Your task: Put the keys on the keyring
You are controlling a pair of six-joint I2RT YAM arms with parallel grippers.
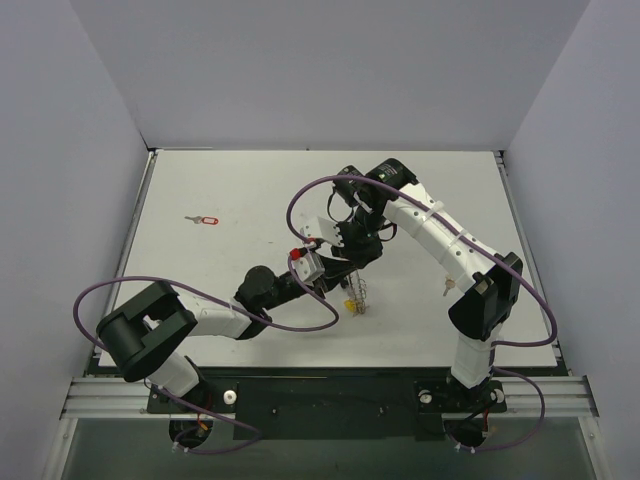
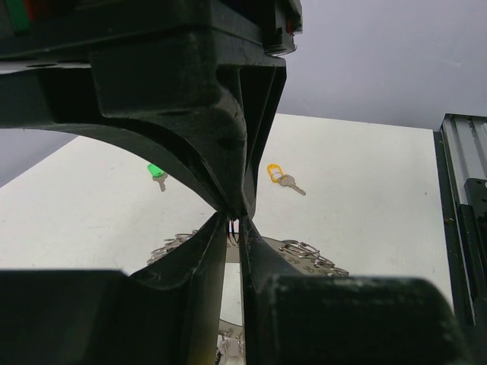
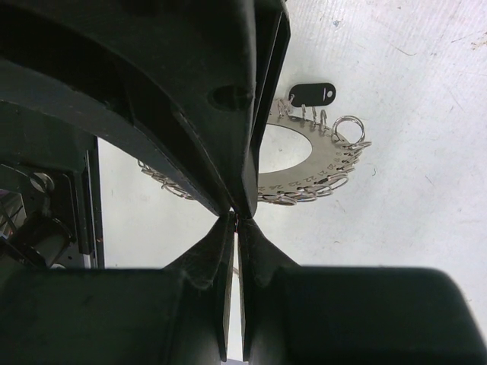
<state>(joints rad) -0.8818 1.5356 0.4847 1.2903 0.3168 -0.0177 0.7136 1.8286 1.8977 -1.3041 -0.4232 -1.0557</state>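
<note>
Pinching the rim of the keyring (image 3: 304,163), the right tool (image 3: 237,217) is closed on it and holds it upright above the middle of the desk (image 1: 250,190). The left tool (image 2: 236,220) meets the ring from the other side, jaws nearly together with the ring's edge in the slit between them; whether they grip cannot be told. A dark grey key (image 3: 313,93) sits at the ring's small loops. A green key (image 2: 156,172) and a yellow key (image 2: 275,172) lie apart on the desk, and a red key (image 1: 207,219) lies well off to the left.
</note>
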